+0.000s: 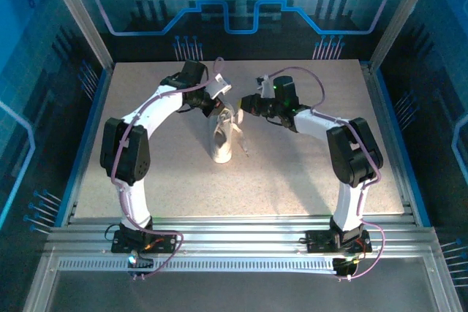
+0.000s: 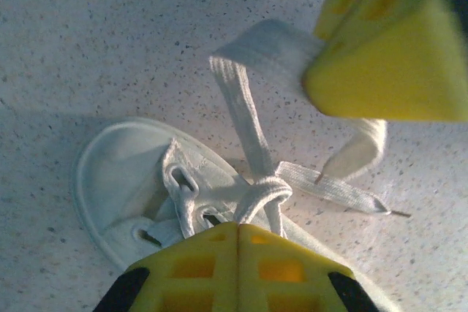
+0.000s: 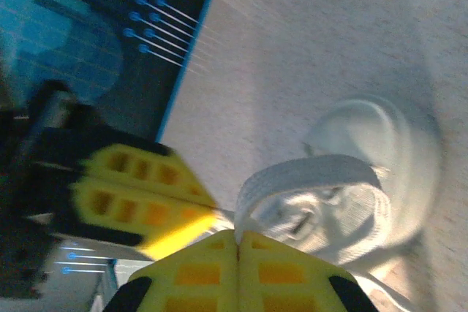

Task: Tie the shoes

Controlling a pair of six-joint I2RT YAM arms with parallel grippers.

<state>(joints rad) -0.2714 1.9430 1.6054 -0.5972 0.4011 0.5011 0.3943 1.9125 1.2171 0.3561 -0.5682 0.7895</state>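
Note:
A small white sneaker (image 1: 223,139) stands mid-table, toe toward the arms. In the left wrist view its rounded toe (image 2: 121,180) lies at lower left, with a knotted lace loop (image 2: 265,191) running into my left gripper (image 2: 238,226), which is shut on it. My right gripper (image 2: 380,63) at upper right pinches a flat band of lace (image 2: 267,49). In the right wrist view my right gripper (image 3: 236,234) is shut on an arched lace loop (image 3: 307,172) above the shoe (image 3: 387,180), with the left gripper (image 3: 146,199) close on the left. Both grippers (image 1: 221,104) (image 1: 245,104) hover over the shoe's tongue.
A loose lace end (image 2: 351,195) trails on the speckled tabletop (image 1: 307,173) beside the shoe. Blue enclosure walls (image 1: 409,27) and metal frame posts ring the table. The aluminium rail (image 1: 241,242) with the arm bases runs along the near edge.

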